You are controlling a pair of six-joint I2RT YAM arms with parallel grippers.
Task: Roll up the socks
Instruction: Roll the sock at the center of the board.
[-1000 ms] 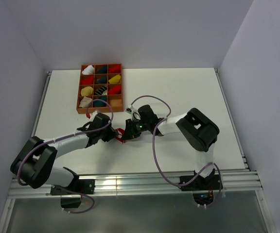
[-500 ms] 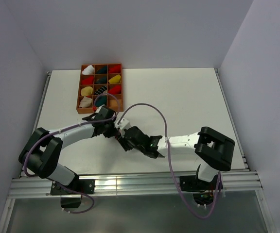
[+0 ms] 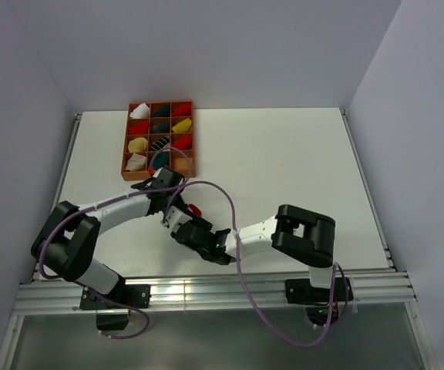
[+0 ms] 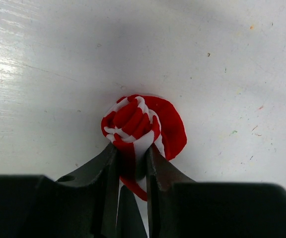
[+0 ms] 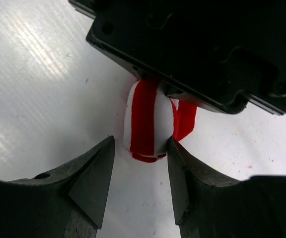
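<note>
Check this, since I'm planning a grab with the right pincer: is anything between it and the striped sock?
Nothing visible does. The striped sock sits directly ahead of the open right pincer, at its fingertips. The left pincer clamps the sock from the far side.

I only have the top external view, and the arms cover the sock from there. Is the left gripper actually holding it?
Observer: Yes. The left wrist view shows the left gripper pinching the red-and-white striped sock, which is rolled into a ball on the table.
Operator: And the right one?
Observer: The right wrist view shows the right gripper with its jaws open on either side of the roll's end, not closed on it.
</note>
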